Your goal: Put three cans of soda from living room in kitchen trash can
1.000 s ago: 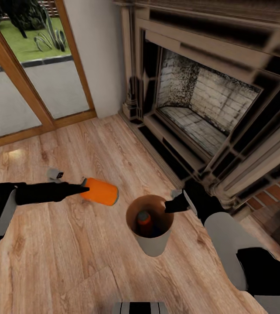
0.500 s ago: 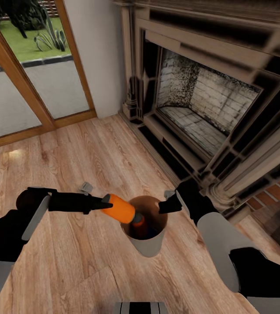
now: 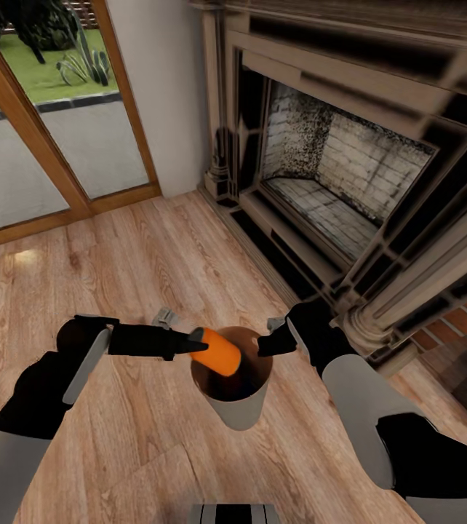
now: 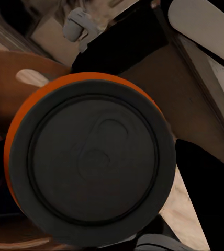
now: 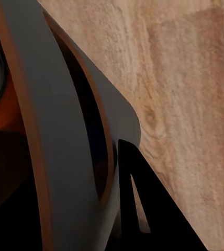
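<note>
An orange can (image 3: pixel 220 353) is held lengthwise by the left pincer (image 3: pixel 190 343) over the bin (image 3: pixel 238 407) mouth for dropping, while the bin's far rim is gripped steady by the right pincer (image 3: pixel 264 345).

Your head view looks steeply down from above onto the wood floor (image 3: pixel 139 429), facing the fireplace (image 3: pixel 335 182) and glass door (image 3: pixel 37 138). Your left wrist view looks along the left arm, very close to the orange can (image 4: pixel 91 162) top. Your right wrist view sits tight against the bin (image 5: pixel 54 157) wall. All three share the bin (image 3: pixel 237 407) and floor.
</note>
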Controlling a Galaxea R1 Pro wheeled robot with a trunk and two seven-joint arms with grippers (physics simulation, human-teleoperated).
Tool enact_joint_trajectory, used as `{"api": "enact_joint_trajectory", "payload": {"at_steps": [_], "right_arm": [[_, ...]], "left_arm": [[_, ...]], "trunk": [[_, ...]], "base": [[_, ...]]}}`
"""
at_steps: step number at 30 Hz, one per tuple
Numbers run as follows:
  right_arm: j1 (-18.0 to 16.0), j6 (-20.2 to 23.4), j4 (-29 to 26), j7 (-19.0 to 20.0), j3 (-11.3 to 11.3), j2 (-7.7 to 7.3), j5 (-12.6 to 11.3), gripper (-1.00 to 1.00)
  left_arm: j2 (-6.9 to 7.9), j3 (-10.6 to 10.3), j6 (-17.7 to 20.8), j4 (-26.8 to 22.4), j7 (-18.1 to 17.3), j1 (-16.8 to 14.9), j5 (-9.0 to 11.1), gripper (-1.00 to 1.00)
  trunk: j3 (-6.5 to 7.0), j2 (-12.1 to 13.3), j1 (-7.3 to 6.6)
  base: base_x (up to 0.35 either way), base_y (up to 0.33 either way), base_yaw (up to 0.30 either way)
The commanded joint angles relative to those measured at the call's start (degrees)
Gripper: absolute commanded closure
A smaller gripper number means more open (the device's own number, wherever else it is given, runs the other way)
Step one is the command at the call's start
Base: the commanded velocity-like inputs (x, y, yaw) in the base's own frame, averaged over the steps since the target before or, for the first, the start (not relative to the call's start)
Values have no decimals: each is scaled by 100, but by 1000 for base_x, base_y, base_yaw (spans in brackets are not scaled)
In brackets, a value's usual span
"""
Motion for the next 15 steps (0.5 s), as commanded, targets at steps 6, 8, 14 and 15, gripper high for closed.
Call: {"api": "enact_joint_trajectory", "payload": {"at_steps": [6,8,14,15], "right_arm": [[-1,23,-18,13,1,24,-120,100],[-1,23,-33,13,3,36,-120,100],[-1,23,-50,16,4,52,-120,100],[-1,23,-53,15,5,53,-120,100]], "left_arm": [[-46,-114,-93,28,380,0,7,100],[-50,-125,-170,34,552,0,6,100],[-72,-436,-453,355,890,0,6,100],[-93,-466,-498,431,908,0,6,100]], "trunk": [[0,0,0],[0,0,0],[0,0,0],[0,0,0]], "base": [[0,0,0],[0,0,0],[0,0,0],[0,0,0]]}}
